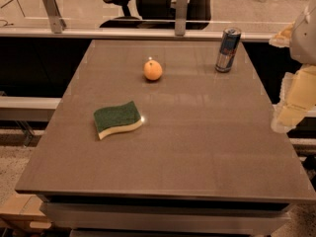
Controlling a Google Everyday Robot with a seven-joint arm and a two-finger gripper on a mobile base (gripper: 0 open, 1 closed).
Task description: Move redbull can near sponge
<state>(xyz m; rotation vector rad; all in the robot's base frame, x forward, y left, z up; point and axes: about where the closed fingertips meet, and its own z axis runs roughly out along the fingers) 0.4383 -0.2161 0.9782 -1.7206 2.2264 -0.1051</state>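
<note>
**Can far right, sponge front left**

The redbull can (228, 49) stands upright at the bench's (197, 157) far right. The sponge (117, 118) lies well apart, an orange (153, 70) between them. My end effector (289, 113) hangs off the right edge; it is open. I'd grip the can mid-body and skirt the orange.

table (197, 147): brown, matte | behind: glass partition (89, 4), metal posts (181, 11), office chair (148, 1) | floor (10, 169): pale, speckled
</note>
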